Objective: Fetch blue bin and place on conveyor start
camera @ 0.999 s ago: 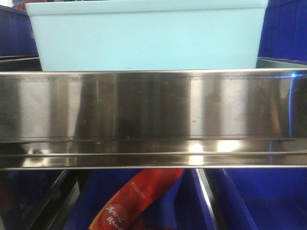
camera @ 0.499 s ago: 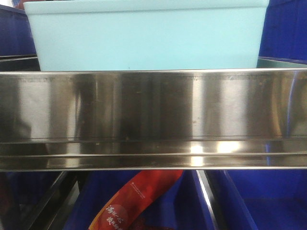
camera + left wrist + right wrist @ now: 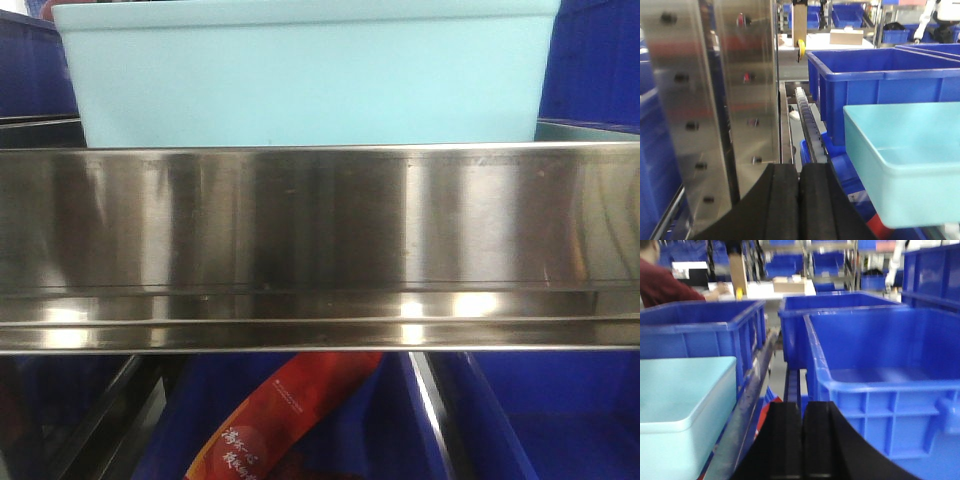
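A wide polished stainless-steel shelf rail (image 3: pixel 320 240) spans the front view. The pale turquoise smooth plastic rectangular bin (image 3: pixel 310 80) sits on the shelf directly behind the rail, between dark royal-blue ribbed plastic crates (image 3: pixel 880 385). A red printed packet (image 3: pixel 290 410) lies below the rail. The left gripper (image 3: pixel 799 172) and right gripper (image 3: pixel 802 407) flank the bin without touching it. On each, the black fingers are pressed together and hold nothing.
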Action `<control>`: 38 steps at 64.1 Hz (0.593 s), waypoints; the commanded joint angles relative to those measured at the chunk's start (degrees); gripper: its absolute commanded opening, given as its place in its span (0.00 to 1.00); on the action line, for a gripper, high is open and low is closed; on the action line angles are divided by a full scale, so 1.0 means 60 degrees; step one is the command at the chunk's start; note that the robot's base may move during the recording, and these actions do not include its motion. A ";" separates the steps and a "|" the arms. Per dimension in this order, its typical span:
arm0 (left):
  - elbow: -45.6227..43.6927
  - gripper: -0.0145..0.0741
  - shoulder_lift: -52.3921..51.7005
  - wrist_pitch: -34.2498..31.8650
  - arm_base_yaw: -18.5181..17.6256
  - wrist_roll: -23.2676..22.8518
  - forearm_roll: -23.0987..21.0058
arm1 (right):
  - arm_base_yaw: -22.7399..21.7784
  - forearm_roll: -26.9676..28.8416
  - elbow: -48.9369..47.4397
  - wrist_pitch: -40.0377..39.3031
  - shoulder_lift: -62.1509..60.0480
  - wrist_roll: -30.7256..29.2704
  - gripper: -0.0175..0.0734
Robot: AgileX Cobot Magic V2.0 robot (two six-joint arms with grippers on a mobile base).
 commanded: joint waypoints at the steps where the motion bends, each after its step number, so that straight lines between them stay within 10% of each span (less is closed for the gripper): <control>1: -0.0350 0.04 0.0590 -0.0097 -0.0046 0.0000 0.0006 | -0.0023 -0.0024 -0.0682 0.0286 0.0772 -0.0167 0.01; 24: -0.0359 0.04 0.0939 -0.1465 -0.0046 0.0000 0.0006 | -0.0023 -0.0024 -0.1258 -0.0293 0.1835 -0.0167 0.01; 38: -0.1152 0.04 0.1400 -0.0479 -0.0109 0.0203 -0.0490 | 0.0041 0.0472 -0.1709 -0.0338 0.2099 -0.0167 0.01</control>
